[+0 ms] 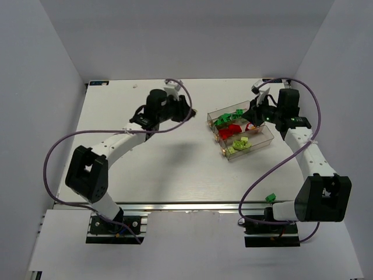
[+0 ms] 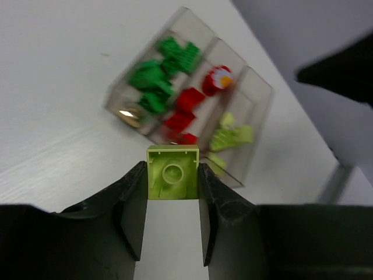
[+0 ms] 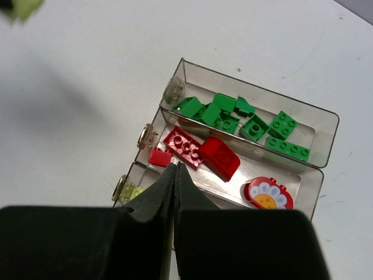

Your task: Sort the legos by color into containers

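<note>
Big white table (image 1: pixel 163 169) takes up most of the view, and the smoky three-bin containers (image 1: pixel 262 140) sit on its right side. Over to the left, well apart from that tray, the left gripper (image 2: pixel 172 170) is clamped on a lime brick (image 2: pixel 172 182), hollow underside facing the wrist cam. Meanwhile the right gripper (image 3: pixel 175 181) hangs over the tray, fingers pressed together with nothing between them. The dark green legos (image 3: pixel 245 119) are in the far bin, red ones (image 3: pixel 218 156) in the middle, lime ones (image 1: pixel 240 143) in the near bin. One stray green brick (image 1: pixel 271 198) sits by the right arm's base.
</note>
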Controlling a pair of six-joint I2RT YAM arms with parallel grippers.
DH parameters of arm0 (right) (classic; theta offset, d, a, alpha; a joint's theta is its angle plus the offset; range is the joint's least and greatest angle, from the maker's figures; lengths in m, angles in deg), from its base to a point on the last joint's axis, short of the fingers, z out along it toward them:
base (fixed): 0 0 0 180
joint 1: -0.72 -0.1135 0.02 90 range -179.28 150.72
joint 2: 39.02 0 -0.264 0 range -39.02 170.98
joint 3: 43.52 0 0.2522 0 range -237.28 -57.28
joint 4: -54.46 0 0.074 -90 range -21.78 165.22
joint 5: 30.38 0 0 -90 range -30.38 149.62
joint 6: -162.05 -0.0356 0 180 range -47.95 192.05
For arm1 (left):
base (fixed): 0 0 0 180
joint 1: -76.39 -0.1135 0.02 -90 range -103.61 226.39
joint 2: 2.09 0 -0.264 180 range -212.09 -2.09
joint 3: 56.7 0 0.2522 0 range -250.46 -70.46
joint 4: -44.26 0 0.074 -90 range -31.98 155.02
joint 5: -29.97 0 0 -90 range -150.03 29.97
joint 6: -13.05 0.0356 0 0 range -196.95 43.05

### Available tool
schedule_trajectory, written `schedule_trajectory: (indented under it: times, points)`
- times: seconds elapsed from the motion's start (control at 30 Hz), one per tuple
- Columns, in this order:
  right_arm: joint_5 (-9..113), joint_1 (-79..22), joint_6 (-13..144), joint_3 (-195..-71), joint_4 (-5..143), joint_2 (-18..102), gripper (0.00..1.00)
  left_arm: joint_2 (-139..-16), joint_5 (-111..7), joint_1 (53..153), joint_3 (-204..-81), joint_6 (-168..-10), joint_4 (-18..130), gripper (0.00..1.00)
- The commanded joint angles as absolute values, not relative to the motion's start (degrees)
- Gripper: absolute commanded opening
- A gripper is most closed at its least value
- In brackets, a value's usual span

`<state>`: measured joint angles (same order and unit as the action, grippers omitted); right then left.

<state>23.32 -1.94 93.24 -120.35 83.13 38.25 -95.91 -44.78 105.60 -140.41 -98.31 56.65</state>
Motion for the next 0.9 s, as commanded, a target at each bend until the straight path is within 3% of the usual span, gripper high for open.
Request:
schedule_trajectory:
  times: [0.0,0.2,0.33,0.63,0.77,0.87]
  points:
    - [24.2,-0.7,88.8,-120.7,78.5,36.6,0.0,-96.9,-35.5,112.4,-136.9,-102.8,48.6,0.09]
    - [23.6,0.1,86.7,-120.7,78.8,36.3,0.0,-105.1,-34.1,119.5,-143.9,-103.3,48.6,0.1]
    - [23.4,1.9,86.3,-119.2,78.7,34.7,0.0,-111.1,-33.5,121.3,-150.4,-102.9,51.0,0.15]
    - [23.1,2.9,86.7,-115.2,78.5,30.9,0.0,-121.6,-35.8,124.1,-161.6,-101.7,57.7,0.39]
    - [22.4,3.4,86.9,-114.3,78.3,30.4,0.0,-123.5,-37.3,124.9,-164.8,-101.3,59.7,0.56]
    - [21.9,3.5,87.3,-114.3,78.4,30.5,0.0,-125.1,-37.7,125.4,-167.8,-100.5,61.8,0.61]
